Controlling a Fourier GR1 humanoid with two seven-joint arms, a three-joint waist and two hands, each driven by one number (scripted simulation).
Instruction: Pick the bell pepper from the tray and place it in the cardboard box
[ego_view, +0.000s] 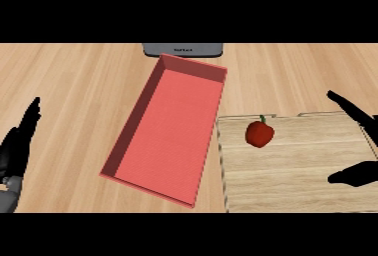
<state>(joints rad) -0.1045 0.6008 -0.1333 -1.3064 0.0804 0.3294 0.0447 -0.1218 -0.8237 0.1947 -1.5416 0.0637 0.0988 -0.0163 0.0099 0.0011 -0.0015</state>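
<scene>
- Red bell pepper (259, 134) sits in the head view right of centre, on the pale wooden tray (295, 180) that fills the lower right of the frame; it lies near the tray's upper left corner, apart from both hands.
- Its green stem points toward the top of the frame, tilted a touch right, so the long axis runs roughly top to bottom in the picture, the rounded bottom end toward the lower edge.
- Handling, as a judgement: likely light, with a stiff but hollow shell and a smooth, glossy skin that could slip or roll; it can bruise if squeezed. Best taken across the widest part of the body, thumb on one side and fingers on the other, not by the thin stem.
- Right hand (357, 172) shows at the right edge, spread wide, thumb low and fingers reaching up the frame, holding nothing; it is over the tray's right side, well right of the pepper.
- Left hand (18, 150) rests at the left edge, fingers straight and pointing up the frame, touching nothing.
- Reddish cardboard box (168, 130) lies open in the centre, long and slanted from upper right to lower left, its right wall just beside the tray; nothing inside yet.
- Dark grey object (183, 49) peeks in at the top centre on the wooden counter (74, 90); I cannot tell what it is.
</scene>
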